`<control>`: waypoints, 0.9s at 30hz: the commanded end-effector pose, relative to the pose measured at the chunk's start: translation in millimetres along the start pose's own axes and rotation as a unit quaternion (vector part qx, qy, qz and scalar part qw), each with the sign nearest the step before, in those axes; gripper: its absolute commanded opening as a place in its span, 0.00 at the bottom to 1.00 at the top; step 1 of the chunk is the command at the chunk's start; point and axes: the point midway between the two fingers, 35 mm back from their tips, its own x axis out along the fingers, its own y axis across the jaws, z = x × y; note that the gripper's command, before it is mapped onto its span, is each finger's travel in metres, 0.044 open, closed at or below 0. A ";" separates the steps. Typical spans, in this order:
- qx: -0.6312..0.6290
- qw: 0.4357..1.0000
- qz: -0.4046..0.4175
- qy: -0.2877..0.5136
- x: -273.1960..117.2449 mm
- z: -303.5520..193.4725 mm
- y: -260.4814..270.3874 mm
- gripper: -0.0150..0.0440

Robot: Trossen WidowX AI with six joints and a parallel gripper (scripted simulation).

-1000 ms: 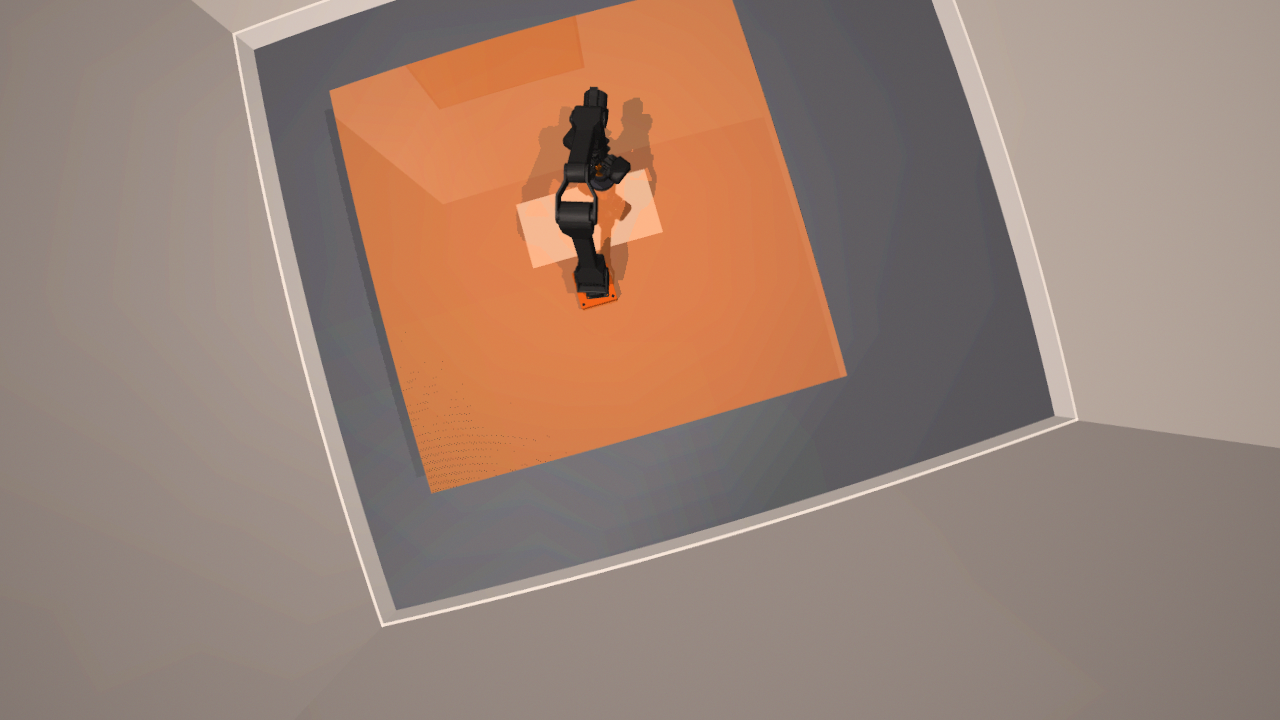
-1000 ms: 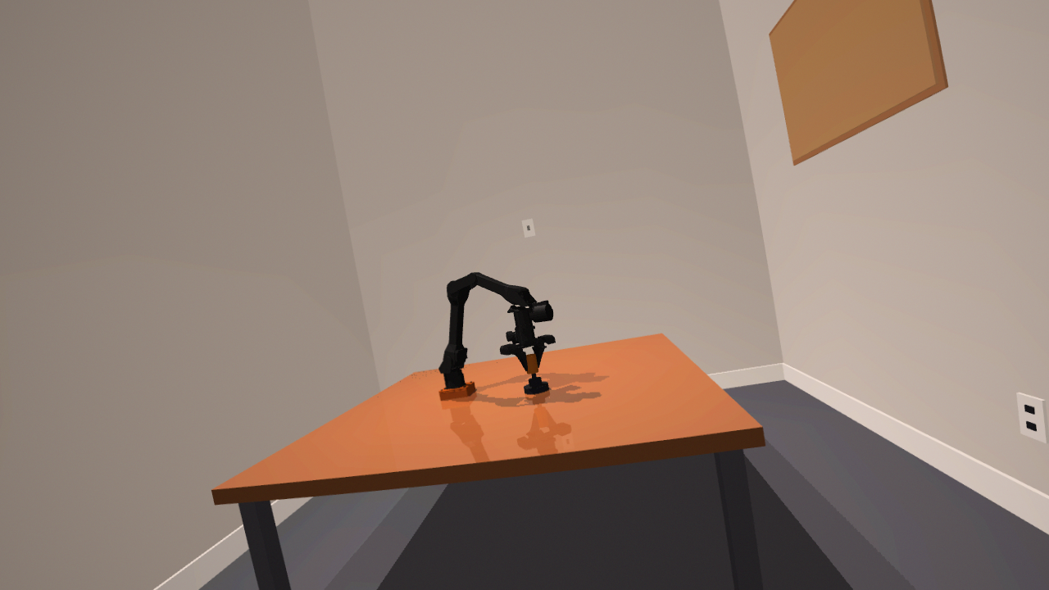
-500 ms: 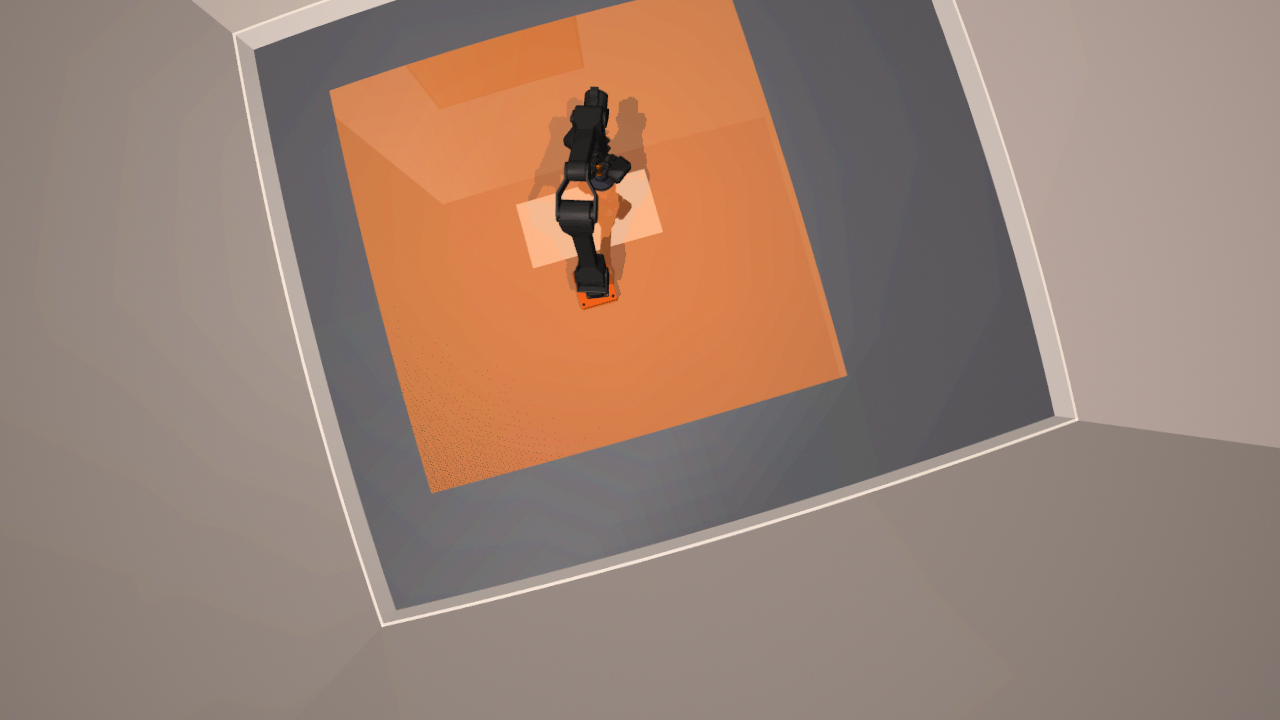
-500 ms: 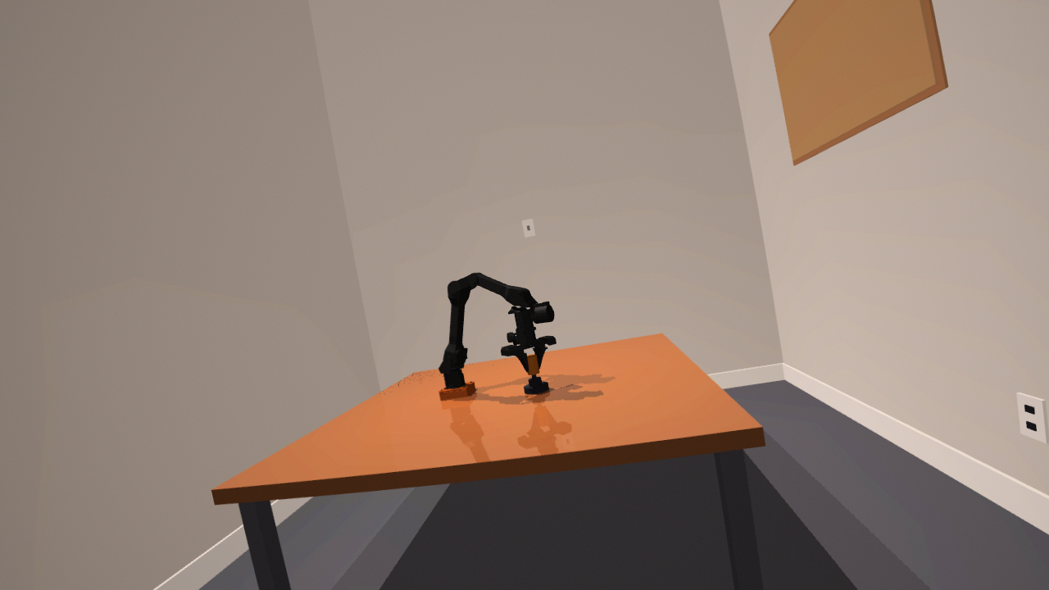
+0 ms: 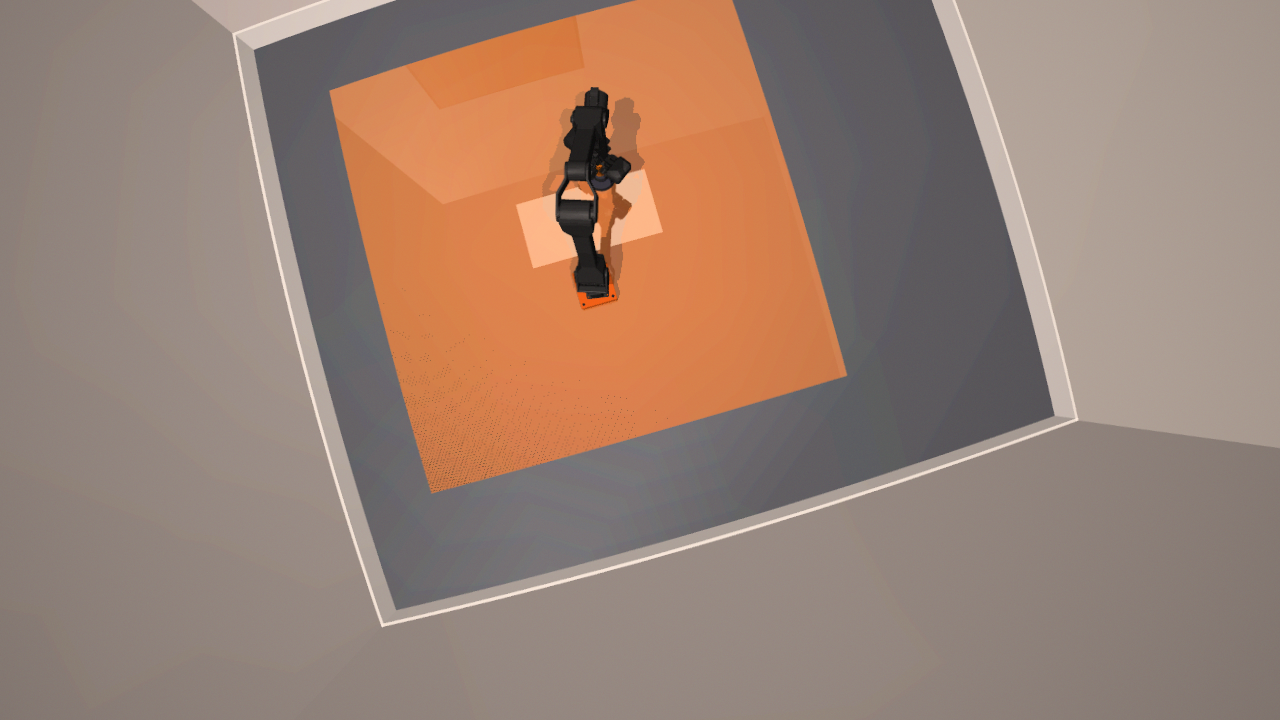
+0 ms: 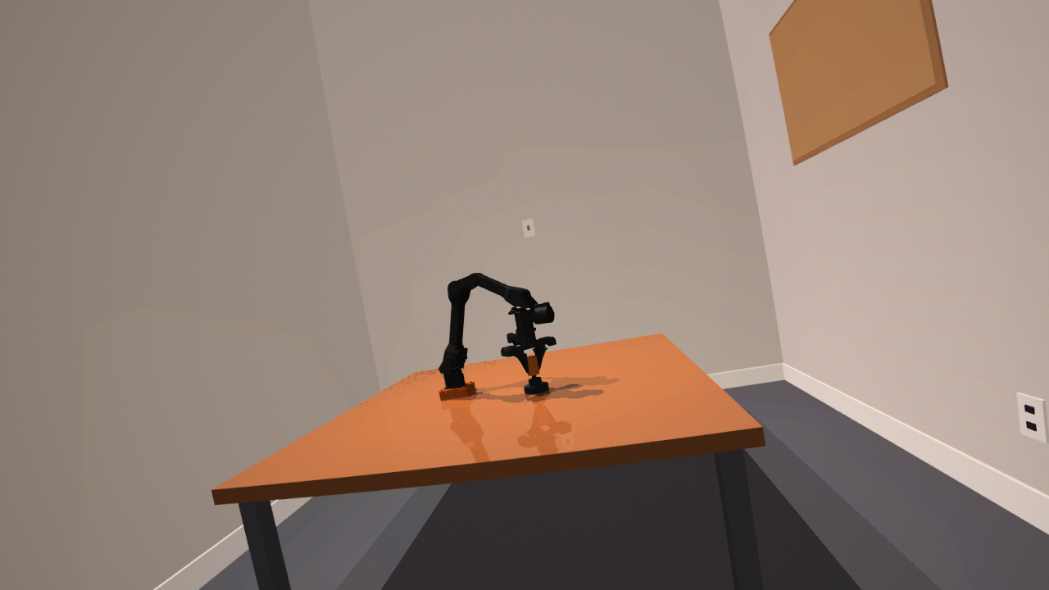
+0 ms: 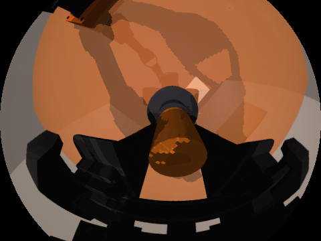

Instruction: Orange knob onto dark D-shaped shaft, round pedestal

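The orange knob (image 5: 600,168) (image 6: 533,362) (image 7: 177,127) is upright between the two black fingers of my gripper (image 6: 533,369) (image 7: 174,127), which is shut on it. The dark round pedestal (image 5: 601,185) (image 6: 536,388) (image 7: 154,104) stands on the table directly below the knob. In the exterior view the knob's lower end is at the top of the narrow dark part above the pedestal's wide base. I cannot tell whether they touch or how far the shaft is inside the knob. The shaft's flat side and the knob's hole are hidden.
The orange table (image 5: 698,331) (image 6: 630,410) carries the arm's orange base (image 5: 597,302) (image 6: 456,392) (image 7: 74,19), to the left of the pedestal in the exterior view. The arm arches over from it. Shadows and reflections lie around the pedestal.
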 end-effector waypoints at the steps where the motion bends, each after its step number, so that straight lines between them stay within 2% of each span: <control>1: 0.000 1.000 -0.001 0.000 0.5 -0.2 -0.2 0.25; 7: -0.025 1.000 -0.001 0.000 0.7 0.6 0.0 0.25; 27: 0.022 1.000 -0.001 0.000 14.1 1.1 0.4 0.25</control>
